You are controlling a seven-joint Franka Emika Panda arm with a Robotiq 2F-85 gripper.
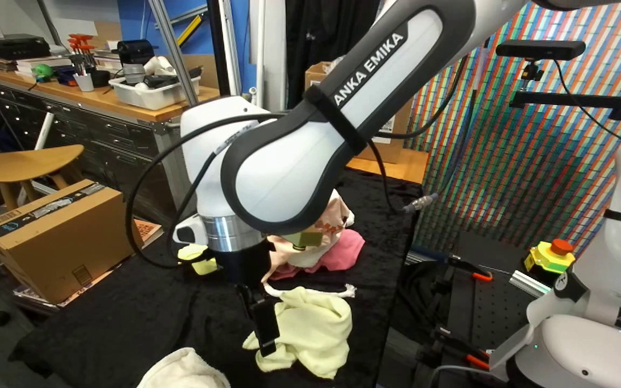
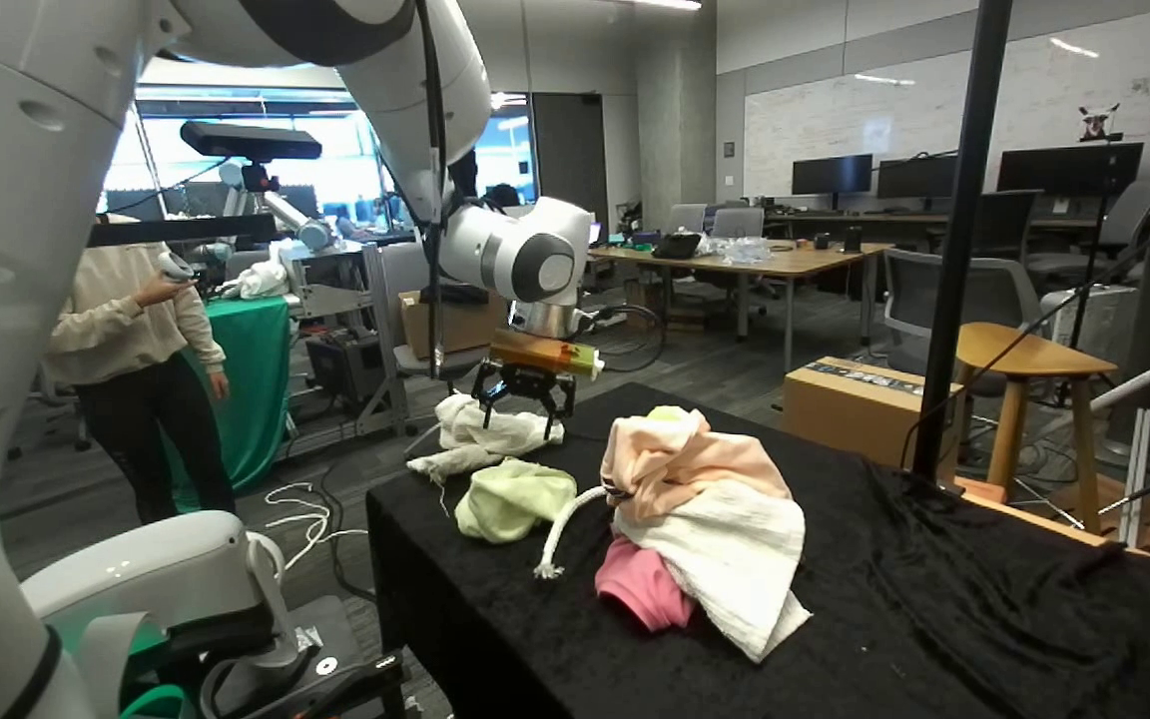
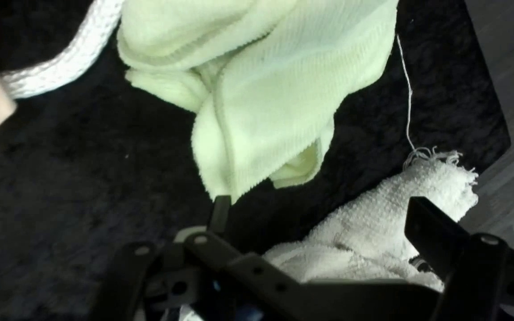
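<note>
My gripper [image 2: 518, 430] hangs over the black-covered table with its jaws wide apart and nothing between its fingers [image 3: 426, 223]. Below it in the wrist view lie a crumpled pale green cloth [image 3: 283, 98] and a white towel [image 3: 364, 236] with a frayed end. The left finger overlaps the green cloth's tip there; I cannot tell if they touch. In both exterior views the green cloth [image 1: 318, 328] and the white towel [image 2: 475, 439] lie apart. Beside them is a heap of peach cloth [image 2: 695, 459], white cloth [image 2: 725, 559] and pink cloth [image 2: 640, 584], with a white rope [image 2: 567, 524] sticking out.
A bit of yellow cloth [image 1: 200, 261] shows behind the gripper. A cardboard box [image 1: 57, 237] and a wooden stool [image 2: 1029, 350] stand beyond the table [image 2: 894, 619]. A black post [image 2: 964, 230] rises by its edge. A person [image 2: 136, 340] stands in the background.
</note>
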